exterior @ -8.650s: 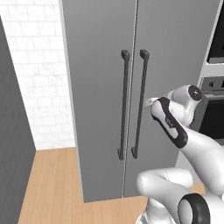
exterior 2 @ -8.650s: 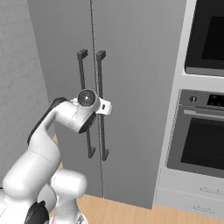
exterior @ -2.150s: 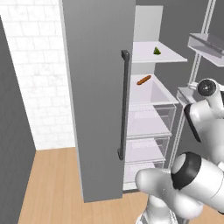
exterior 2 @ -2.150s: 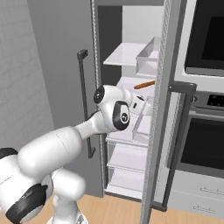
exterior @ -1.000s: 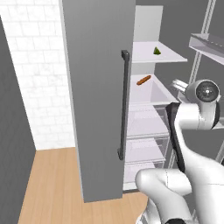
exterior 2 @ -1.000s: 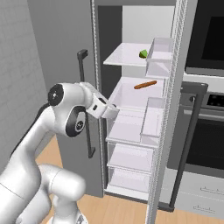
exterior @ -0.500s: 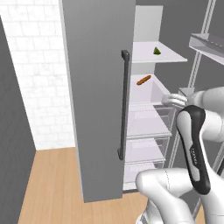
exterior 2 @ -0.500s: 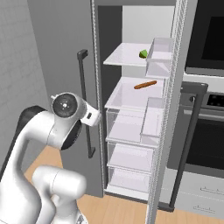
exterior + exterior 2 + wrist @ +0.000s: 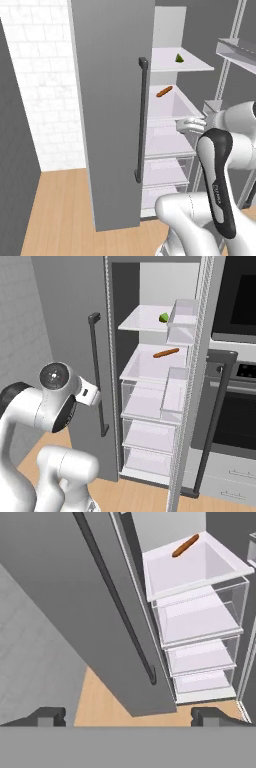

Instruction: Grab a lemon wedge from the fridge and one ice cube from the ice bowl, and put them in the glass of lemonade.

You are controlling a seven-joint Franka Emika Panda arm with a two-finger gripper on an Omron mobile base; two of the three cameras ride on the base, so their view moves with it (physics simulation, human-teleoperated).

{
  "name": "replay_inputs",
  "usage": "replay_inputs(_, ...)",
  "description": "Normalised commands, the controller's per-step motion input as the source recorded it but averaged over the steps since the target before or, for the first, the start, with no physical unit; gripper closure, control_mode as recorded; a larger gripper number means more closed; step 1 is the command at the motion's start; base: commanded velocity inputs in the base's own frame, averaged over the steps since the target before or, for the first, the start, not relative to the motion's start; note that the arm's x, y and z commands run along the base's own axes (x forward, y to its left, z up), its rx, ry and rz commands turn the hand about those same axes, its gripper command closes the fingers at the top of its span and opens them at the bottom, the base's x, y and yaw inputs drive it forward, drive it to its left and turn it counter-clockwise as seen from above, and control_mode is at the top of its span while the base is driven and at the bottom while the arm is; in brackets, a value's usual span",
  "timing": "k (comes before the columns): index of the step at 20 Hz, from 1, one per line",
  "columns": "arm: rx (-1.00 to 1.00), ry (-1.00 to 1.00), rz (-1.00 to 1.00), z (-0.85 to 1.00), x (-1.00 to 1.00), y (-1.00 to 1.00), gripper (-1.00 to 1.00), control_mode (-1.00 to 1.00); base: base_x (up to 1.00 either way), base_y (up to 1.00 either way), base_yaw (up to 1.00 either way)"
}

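The fridge (image 9: 107,110) stands with its left door shut and its right door swung open. On the top white shelf lies the small green lemon wedge (image 9: 179,58) (image 9: 164,317). One shelf lower is an orange stick-shaped food (image 9: 164,91) (image 9: 166,353) (image 9: 185,545). My gripper (image 9: 128,717) is open and empty, with its fingertips (image 9: 47,716) wide apart. It hangs in front of the fridge, below the lemon wedge's shelf, looking at the shut door's bar handle (image 9: 117,602) and the drawers. The ice bowl and the glass of lemonade are out of view.
The open right door (image 9: 200,356) carries clear bins and a dark bar handle (image 9: 216,416) and stands on the right. A built-in oven (image 9: 237,406) is behind it. A white brick wall (image 9: 40,75) and wooden floor (image 9: 60,210) lie to the left.
My arm has folded and the hand has drawn back from the shelves, ending lower and further left in the right base view. The fridge and its contents have not moved.
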Motion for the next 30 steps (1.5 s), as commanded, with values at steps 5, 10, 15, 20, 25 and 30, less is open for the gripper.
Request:
replay_inputs(5,-0.09,0.13,-0.04,-0.14,-0.28,0.00,-1.00,-1.00,0.00,0.00,0.00)
replay_inputs(10,-0.08,0.03,-0.04,-0.25,0.00,0.00,-1.00,-1.00,0.00,0.00,0.00)
replay_inputs(15,-0.02,-0.02,-0.03,-0.30,-0.04,0.00,-1.00,-1.00,0.00,0.00,0.00)
replay_inputs(20,0.00,-0.05,-0.03,-0.25,-0.04,0.00,-1.00,-1.00,0.00,0.00,0.00)
replay_inputs(25,0.00,-0.10,-0.05,-0.08,0.00,0.00,-1.00,-1.00,0.00,0.00,0.00)
replay_inputs(30,0.00,-0.09,-0.03,-0.04,0.00,0.00,-1.00,-1.00,0.00,0.00,0.00)
